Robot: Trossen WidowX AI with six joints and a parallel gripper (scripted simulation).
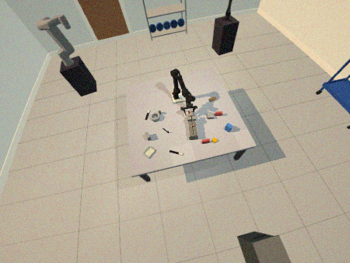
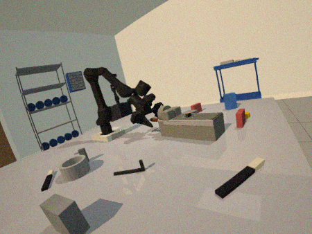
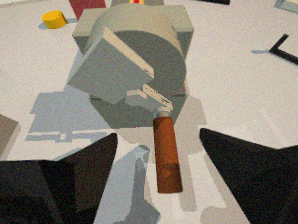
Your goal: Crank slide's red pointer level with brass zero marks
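Note:
The machine (image 1: 193, 133) (image 2: 188, 131) (image 3: 137, 47) is a long grey-brown box with a rounded crank housing at its arm-side end. A pale crank arm (image 3: 107, 67) ends in an orange-brown handle (image 3: 167, 152) (image 2: 154, 120), which points toward the wrist camera. My gripper (image 3: 158, 135) (image 1: 189, 110) is open, its dark fingers on either side of the handle, with a gap on both sides. The slide's red pointer (image 1: 192, 126) (image 2: 188, 114) (image 3: 136, 1) shows on the machine's top, cut by the top edge in the wrist view. The brass marks are too small to compare with it.
Right of the machine in the top view are a grey block (image 1: 210, 115), red pieces (image 1: 218, 113) (image 1: 205, 141), a yellow piece (image 1: 214, 140) and a blue block (image 1: 229, 127). Left are a grey ring (image 1: 155, 116) (image 2: 74, 167) and a black hooked tool (image 2: 130, 171).

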